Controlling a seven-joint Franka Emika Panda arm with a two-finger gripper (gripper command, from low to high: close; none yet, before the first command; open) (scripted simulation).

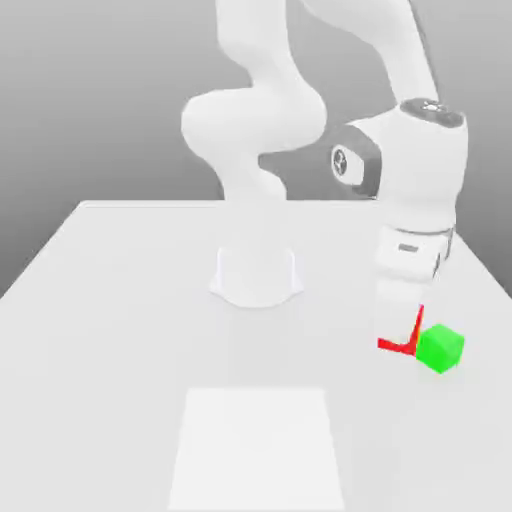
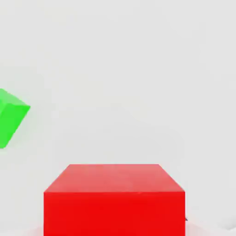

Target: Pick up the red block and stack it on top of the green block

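gripper clenched on smooth red cube | plain green cube just beside, angled | pale flat tabletop

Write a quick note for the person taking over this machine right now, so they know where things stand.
Gripper: the gripper is closed on the red block, at the exterior view's right.
Blocks: the green block sits on the table, just to the exterior view's right of the red one; the hand view shows a gap between them.
Done: the red block is gripped. I cannot tell whether it is off the table yet.
Left: raise it clear, bring it over the green block, set it on top, let go.
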